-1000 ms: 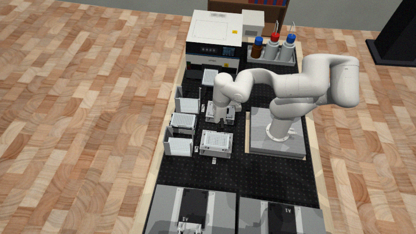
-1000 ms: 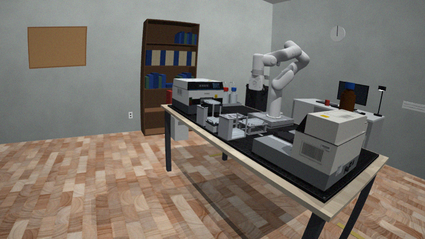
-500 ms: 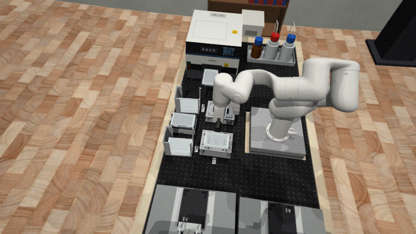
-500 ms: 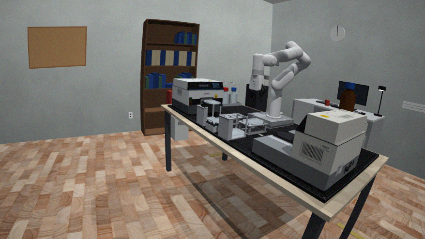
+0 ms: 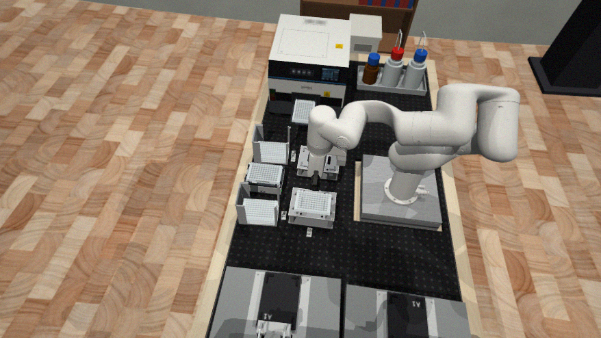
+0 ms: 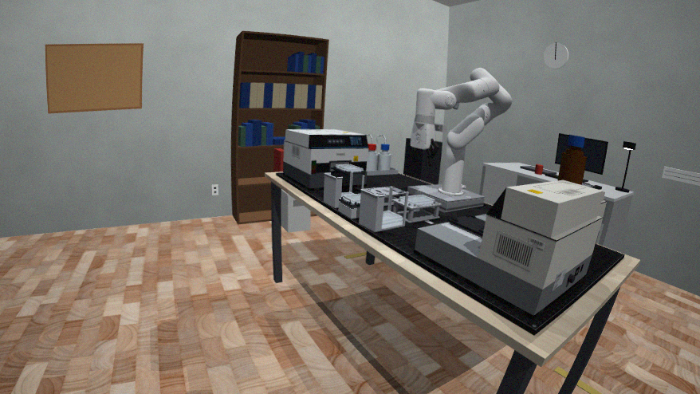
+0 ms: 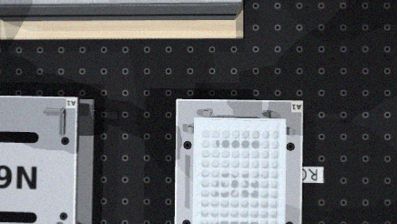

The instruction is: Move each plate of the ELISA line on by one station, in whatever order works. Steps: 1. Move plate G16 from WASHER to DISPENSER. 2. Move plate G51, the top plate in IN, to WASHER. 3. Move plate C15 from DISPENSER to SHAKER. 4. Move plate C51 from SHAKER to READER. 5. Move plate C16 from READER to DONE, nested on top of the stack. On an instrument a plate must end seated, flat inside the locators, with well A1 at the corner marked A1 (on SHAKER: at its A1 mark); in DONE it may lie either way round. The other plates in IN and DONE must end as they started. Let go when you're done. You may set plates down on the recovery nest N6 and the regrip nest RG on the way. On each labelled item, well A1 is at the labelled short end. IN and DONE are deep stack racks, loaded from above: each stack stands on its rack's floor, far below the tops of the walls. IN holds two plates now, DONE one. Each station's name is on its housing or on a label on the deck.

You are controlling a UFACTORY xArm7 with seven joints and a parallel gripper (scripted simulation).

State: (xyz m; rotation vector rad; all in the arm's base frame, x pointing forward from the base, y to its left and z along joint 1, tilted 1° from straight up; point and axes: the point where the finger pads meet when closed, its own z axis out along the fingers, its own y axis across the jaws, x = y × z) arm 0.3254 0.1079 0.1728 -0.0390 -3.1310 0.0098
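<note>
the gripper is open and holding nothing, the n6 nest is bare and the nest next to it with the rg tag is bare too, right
Not quite: the nest by the RG tag is not bare. The wrist view shows a white well plate lying on it. The rest holds: the N6 nest carries no plate there, and the gripper, out of view, is open and holds nothing.

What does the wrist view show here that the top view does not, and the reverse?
Only the wrist view: small A1 corner marks on two grey nest bases, the large N6 lettering on the left grey nest, and darker wells within the white well plate.

Only the top view: the white jointed arm with its open hand, three capped bottles in a grey tray, the white-topped boxy instrument and two wall-sided stack racks.

Both: the black perforated deck and that plate on its nest.
</note>
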